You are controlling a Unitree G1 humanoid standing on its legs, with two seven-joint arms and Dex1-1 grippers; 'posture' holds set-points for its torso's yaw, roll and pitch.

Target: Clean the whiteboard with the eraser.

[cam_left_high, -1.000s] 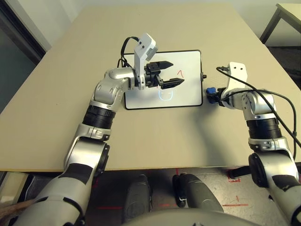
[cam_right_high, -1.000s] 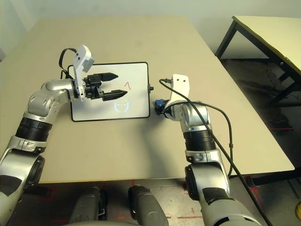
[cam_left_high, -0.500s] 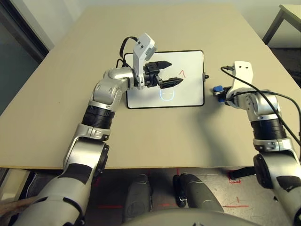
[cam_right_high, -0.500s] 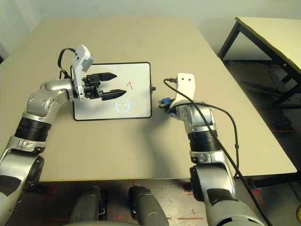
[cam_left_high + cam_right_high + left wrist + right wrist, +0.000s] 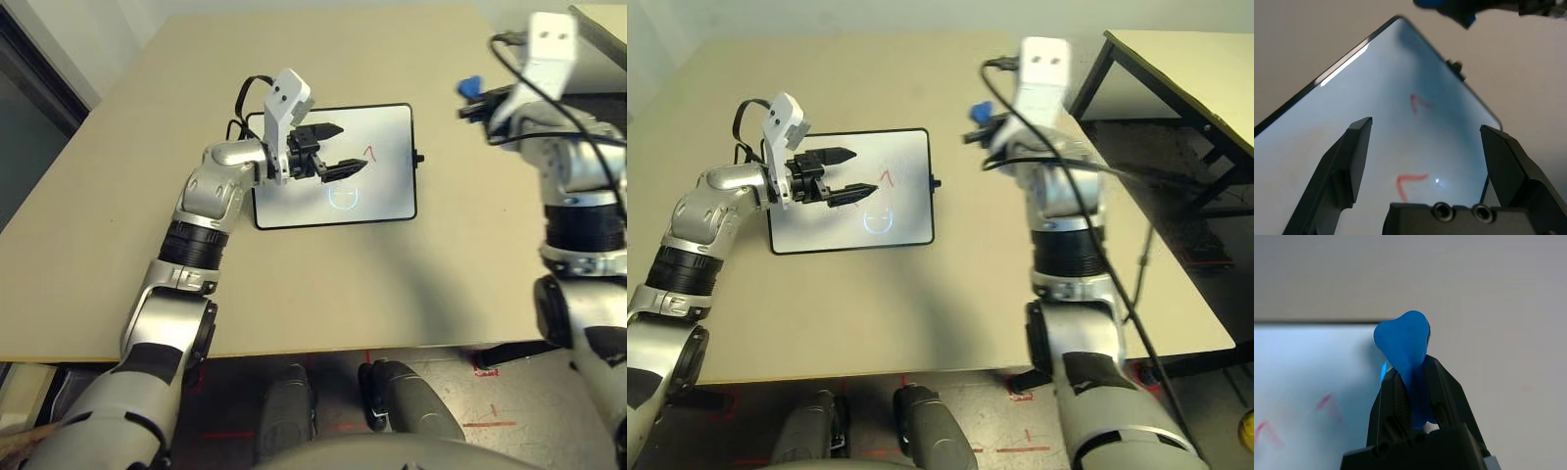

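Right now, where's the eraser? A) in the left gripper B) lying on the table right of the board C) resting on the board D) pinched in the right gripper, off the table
D: the blue eraser sits clamped between the right gripper fingers, raised clear of the table.

Even, bright indoor light falls on the table [image 5: 411,284], with soft shadows. A white glare streak lies along the whiteboard [image 5: 1352,122] near its frame, where dark blurry shadows also fall. The eraser [image 5: 1403,340] is sharp up close, the background soft.
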